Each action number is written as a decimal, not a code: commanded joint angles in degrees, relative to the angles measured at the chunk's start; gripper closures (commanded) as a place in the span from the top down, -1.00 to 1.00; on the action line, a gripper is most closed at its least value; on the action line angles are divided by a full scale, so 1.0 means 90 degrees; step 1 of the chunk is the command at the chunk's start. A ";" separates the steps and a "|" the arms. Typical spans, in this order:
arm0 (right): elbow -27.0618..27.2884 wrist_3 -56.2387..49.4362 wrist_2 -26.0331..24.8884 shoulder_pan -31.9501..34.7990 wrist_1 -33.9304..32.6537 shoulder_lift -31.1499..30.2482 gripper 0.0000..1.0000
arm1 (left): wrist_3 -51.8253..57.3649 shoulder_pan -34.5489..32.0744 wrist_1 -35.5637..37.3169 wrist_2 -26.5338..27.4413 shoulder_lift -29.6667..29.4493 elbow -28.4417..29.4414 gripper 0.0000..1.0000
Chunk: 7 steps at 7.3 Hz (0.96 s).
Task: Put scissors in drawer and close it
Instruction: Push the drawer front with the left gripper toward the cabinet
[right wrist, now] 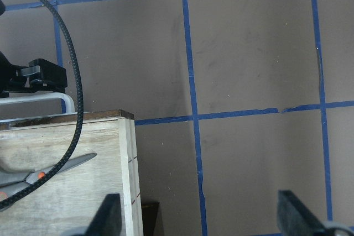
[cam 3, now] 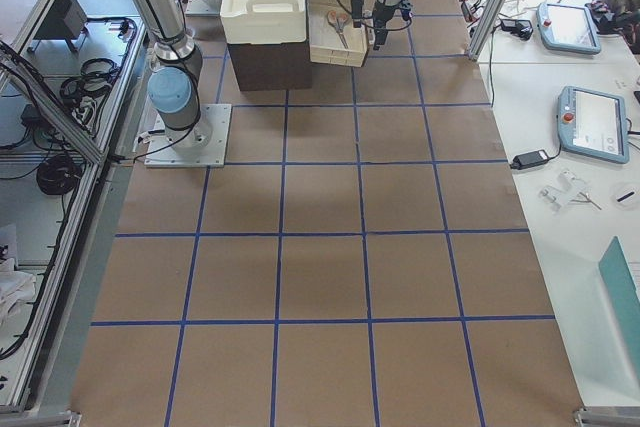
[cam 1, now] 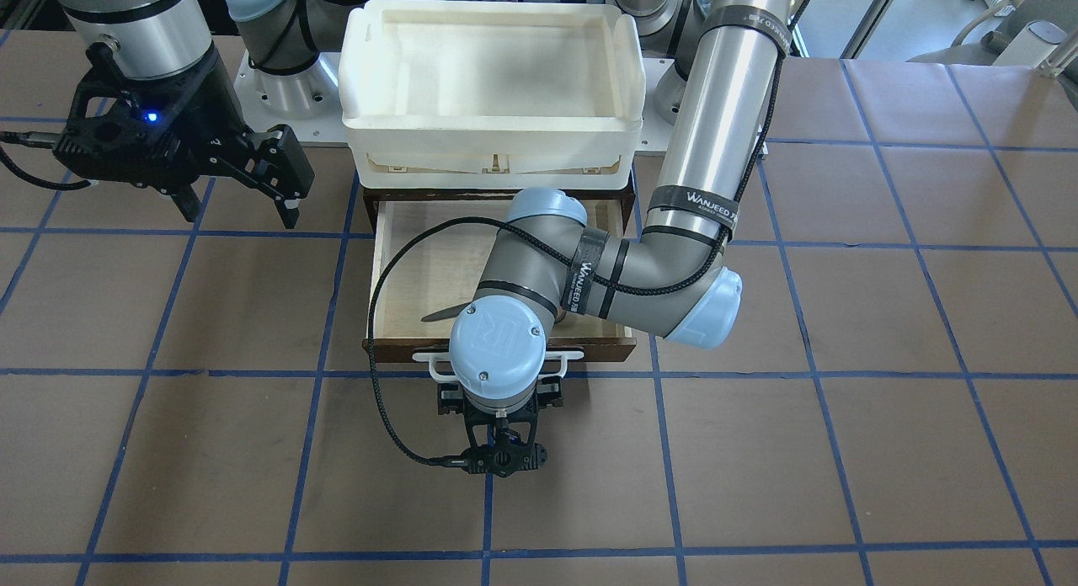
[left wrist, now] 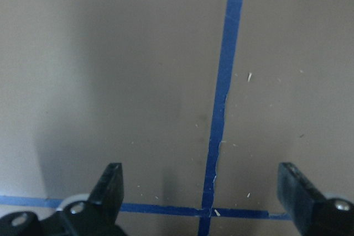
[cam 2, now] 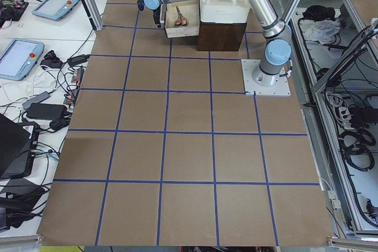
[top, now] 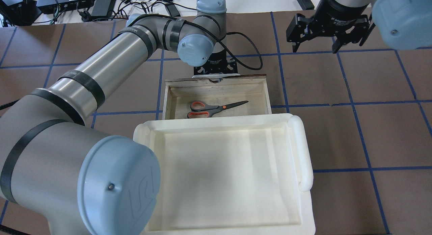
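Note:
The scissors lie flat inside the open drawer, handles toward the robot's left. Only a blade tip shows in the front view, and a blade shows in the right wrist view. The drawer's white bar handle faces away from the robot. My left gripper hangs just beyond that handle, pointing down at the table. It is open and empty in the left wrist view. My right gripper is open and empty, raised above the table to the drawer's right, clear of it.
A large white plastic tray sits on top of the dark cabinet that the drawer slides from. The left arm's wrist reaches over the drawer. Brown table with blue tape lines lies all around.

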 commanded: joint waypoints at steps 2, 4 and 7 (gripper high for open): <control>0.0002 -0.0008 0.0015 0.0000 0.0010 -0.0086 1.00 | -0.0044 -0.0017 -0.0465 -0.0133 0.0313 -0.0023 1.00; 0.0002 -0.0008 0.0228 0.0000 0.0010 -0.0107 1.00 | -0.0044 -0.0027 -0.0612 -0.0162 0.0498 -0.0227 1.00; 0.0012 0.0002 0.0181 0.0000 0.0020 -0.0107 1.00 | 0.0025 -0.0047 -0.0700 -0.0317 0.0996 -0.0735 1.00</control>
